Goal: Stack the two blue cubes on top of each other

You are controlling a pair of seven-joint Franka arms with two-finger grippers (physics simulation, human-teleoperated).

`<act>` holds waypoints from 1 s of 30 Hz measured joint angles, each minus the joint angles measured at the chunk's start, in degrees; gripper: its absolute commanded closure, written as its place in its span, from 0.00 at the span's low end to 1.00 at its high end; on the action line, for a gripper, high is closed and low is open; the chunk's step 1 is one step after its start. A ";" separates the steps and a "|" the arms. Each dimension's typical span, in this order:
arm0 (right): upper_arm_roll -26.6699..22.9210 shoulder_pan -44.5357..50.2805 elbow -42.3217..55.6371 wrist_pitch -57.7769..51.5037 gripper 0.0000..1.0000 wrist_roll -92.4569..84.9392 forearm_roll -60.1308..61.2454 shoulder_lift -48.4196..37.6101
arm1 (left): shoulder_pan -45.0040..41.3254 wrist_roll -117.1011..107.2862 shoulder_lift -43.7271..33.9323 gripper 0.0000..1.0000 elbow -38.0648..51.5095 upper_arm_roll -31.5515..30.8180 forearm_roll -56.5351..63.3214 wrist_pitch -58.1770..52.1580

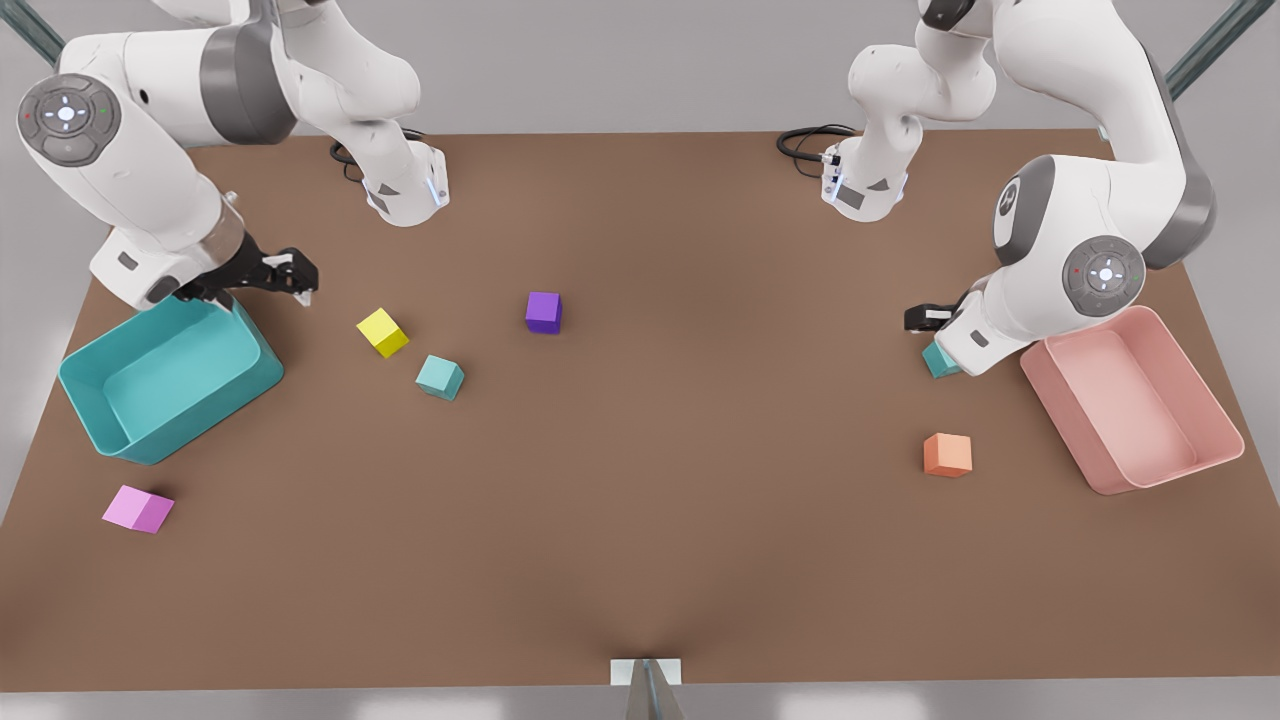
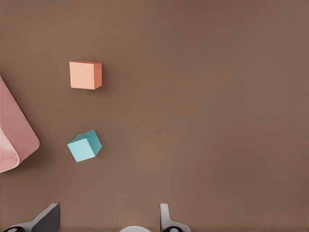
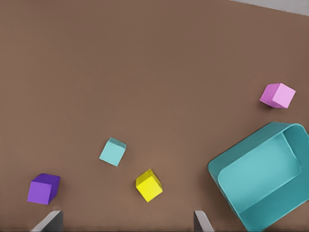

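Saw a plain, matte brown table (image 1: pixel 640 560) in pale grey surroundings, with grey metal struts (image 1: pixel 1215 40) crossing behind the far corners and a small white bracket (image 1: pixel 645 671) at the middle of the near edge. Found one blue cube (image 1: pixel 440 377) on the half toward the front view's left, just beside a yellow cube (image 1: pixel 382 332) and apart from a purple cube (image 1: pixel 543 312). Found the other blue cube (image 1: pixel 938 360) near the edge at the front view's right, beside a pink bin (image 1: pixel 1065 425), partly hidden by the left gripper (image 1: pixel 922 318), fingers spread apart and empty. Noted the right gripper (image 1: pixel 298 280) by the far rim of a teal bin (image 1: pixel 200 415), fingers likewise apart, holding nothing. Spotted an orange cube (image 1: pixel 947 455) nearer the near edge.
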 measured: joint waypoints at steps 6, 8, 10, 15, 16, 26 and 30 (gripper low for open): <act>-0.89 7.28 -4.17 1.37 0.00 1.53 -0.08 12.75 | 0.05 -0.14 0.05 0.00 -0.01 0.00 0.02 -0.04; -0.89 10.58 -10.46 5.66 0.00 3.50 0.61 15.78 | 0.12 -0.18 0.08 0.00 0.00 0.00 0.03 -0.04; -0.92 11.00 -17.39 11.66 0.00 5.66 1.27 16.49 | 0.18 -0.21 0.08 0.00 -0.02 0.00 0.03 -0.05; -1.33 7.66 -33.42 28.41 0.00 11.43 2.85 14.08 | 0.18 -0.28 0.16 0.00 -0.12 0.00 0.03 -0.05; -1.46 7.33 -35.62 31.80 0.00 12.37 2.91 13.76 | 0.18 -0.29 0.17 0.00 -0.15 0.00 0.03 -0.06; -2.83 6.58 -52.98 55.10 0.00 21.36 2.98 8.74 | 0.17 -0.38 0.82 0.00 -0.21 0.01 0.03 -1.05; -2.47 7.13 -56.16 59.76 0.00 25.46 3.01 7.92 | 0.14 -0.43 0.83 0.00 -0.06 0.01 0.03 -1.73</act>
